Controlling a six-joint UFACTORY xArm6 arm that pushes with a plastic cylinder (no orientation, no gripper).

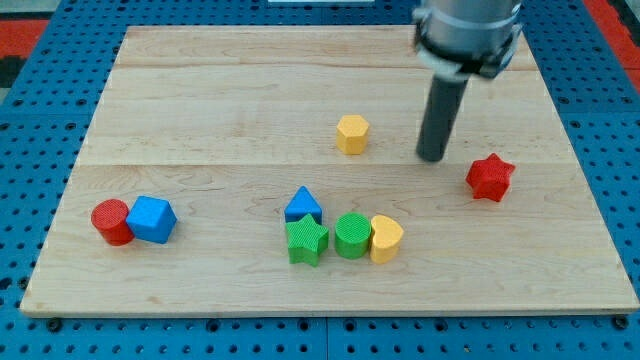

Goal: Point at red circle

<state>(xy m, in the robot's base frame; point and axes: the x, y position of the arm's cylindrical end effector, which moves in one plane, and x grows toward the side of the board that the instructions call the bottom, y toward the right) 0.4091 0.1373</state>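
1. My tip [433, 157] rests on the wooden board [200, 90], upper right of centre. It is a bare rod end; it holds nothing and touches no block.
2. Nearest: yellow hexagon [352, 133] to the tip's left, red star [490, 177] to its lower right. Both apart from it.
3. Bottom centre cluster: blue triangle [303, 205] above green star [307, 240]; green circle [352, 236] beside the star; yellow heart [385, 238] touching the circle's right side.
4. Red circle [111, 221] sits far off at the view's lower left, touching the blue cube [152, 219] on its right. Well apart from the tip.
5. Blue pegboard [30, 130] surrounds the board.
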